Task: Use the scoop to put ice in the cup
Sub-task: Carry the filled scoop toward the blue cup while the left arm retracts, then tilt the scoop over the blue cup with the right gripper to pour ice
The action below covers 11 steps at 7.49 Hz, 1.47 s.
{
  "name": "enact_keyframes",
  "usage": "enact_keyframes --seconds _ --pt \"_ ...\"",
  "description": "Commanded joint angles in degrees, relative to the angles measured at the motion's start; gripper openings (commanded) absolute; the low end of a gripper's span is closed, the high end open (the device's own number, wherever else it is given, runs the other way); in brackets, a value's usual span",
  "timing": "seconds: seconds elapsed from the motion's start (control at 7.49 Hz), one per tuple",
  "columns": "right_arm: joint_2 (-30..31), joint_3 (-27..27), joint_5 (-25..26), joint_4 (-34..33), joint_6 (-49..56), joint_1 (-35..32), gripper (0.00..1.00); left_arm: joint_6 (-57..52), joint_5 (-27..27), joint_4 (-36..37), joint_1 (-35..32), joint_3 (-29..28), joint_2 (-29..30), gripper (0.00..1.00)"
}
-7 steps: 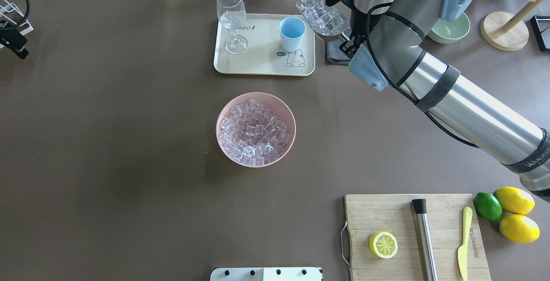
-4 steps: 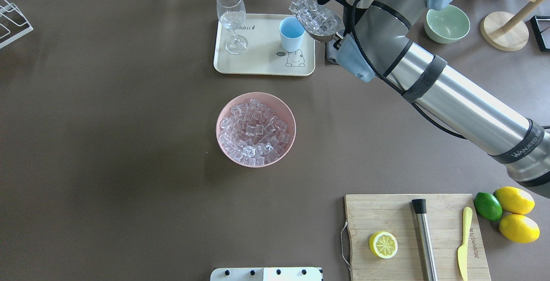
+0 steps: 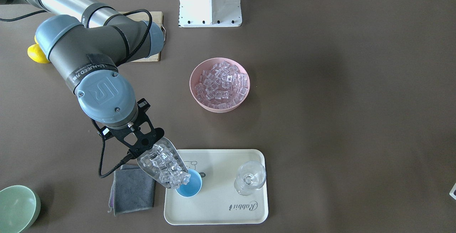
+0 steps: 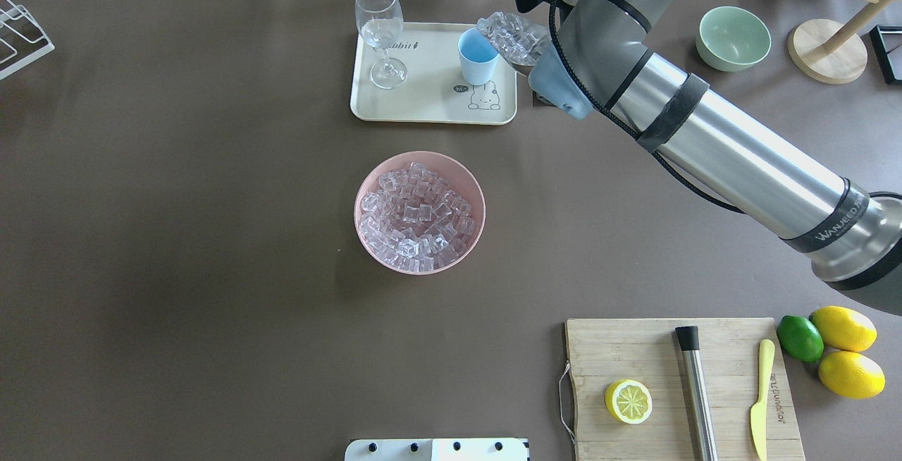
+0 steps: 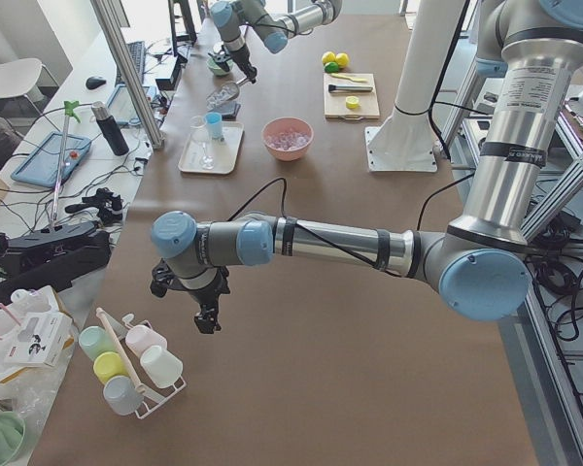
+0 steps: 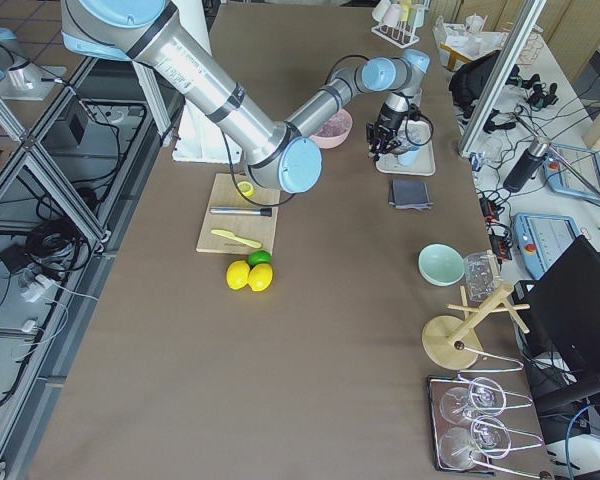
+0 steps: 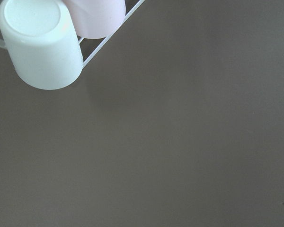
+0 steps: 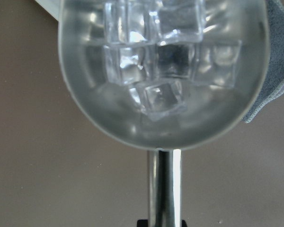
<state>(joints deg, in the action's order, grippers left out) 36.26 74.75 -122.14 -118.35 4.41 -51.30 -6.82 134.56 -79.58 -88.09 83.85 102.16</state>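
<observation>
My right gripper is shut on the handle of the silver scoop, which is heaped with clear ice. The scoop tilts down, and its mouth reaches over the rim of the light-blue cup on the tray. In the overhead view the scoop touches or nearly touches the cup from the right. The right wrist view shows the scoop holding several cubes of ice. More ice fills the pink bowl at mid-table. My left gripper hangs far off by a cup rack; I cannot tell whether it is open or shut.
The cream tray also carries a stemmed glass. A grey cloth lies under the scoop's handle side. A green bowl sits at the far right. A cutting board holds a lemon half, a steel cylinder and a knife.
The right arm has carried the scoop leftwards to the cup's rim and tipped its mouth down. The left arm has withdrawn from the overhead view's left edge.
</observation>
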Motion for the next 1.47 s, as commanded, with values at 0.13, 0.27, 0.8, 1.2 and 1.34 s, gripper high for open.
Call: enact_keyframes --seconds 0.13,0.27,0.8,1.2,1.34 --pt "-3.48 -4.35 1.20 -4.17 2.27 0.06 0.00 -12.70 4.57 0.48 -4.45 -0.97 -3.62 0.99" --pt "-3.83 -4.18 1.38 -6.17 2.79 0.06 0.00 -12.61 4.31 0.48 -4.63 -0.70 -3.46 0.99" --pt "-6.02 -4.96 4.53 -9.53 3.41 0.41 0.00 -8.04 4.22 0.39 -4.90 0.71 -3.72 0.99" --pt "-7.52 -7.16 7.26 -10.06 6.73 1.38 0.00 -7.86 2.20 0.30 -4.90 0.97 -3.80 0.99" --pt "-8.65 -7.95 7.97 -12.15 8.40 1.38 0.00 -7.86 2.20 0.30 -4.90 0.97 -3.81 0.99"
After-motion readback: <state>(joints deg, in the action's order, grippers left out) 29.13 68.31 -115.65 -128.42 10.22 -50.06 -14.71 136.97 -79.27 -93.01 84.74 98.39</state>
